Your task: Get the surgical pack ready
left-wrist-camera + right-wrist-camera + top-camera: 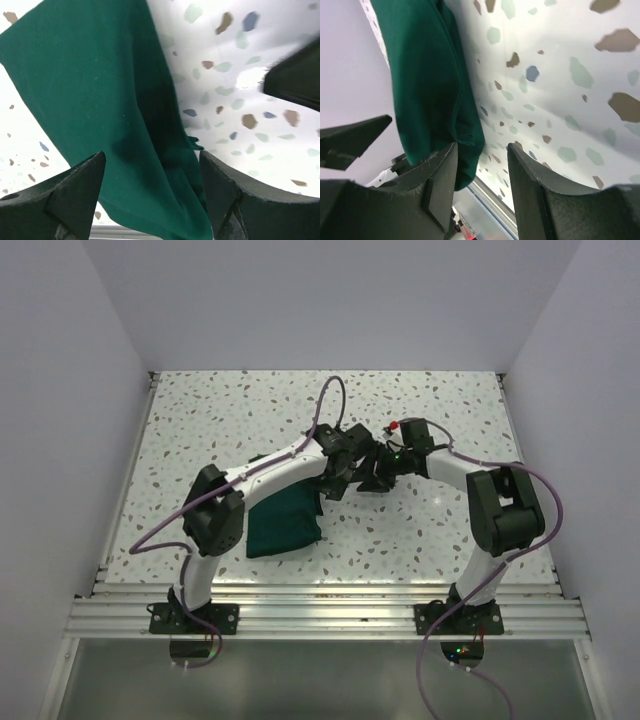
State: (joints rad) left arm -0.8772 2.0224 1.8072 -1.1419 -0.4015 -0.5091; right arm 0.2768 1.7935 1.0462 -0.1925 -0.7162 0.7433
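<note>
While left gripper (152, 156) and right gripper (482, 147) hang spread at the drape (283, 525), I'd pinch its edge low and square.

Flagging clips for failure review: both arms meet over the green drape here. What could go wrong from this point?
1. The left pincer and right pincer sit very close together at the edge of the green drape; they may collide.
2. The left pincer is open over what look like folded layers; closing could catch several and bunch the cloth.
3. Only the drape's edge lies beside the open right pincer, so it may close on nothing.
</note>
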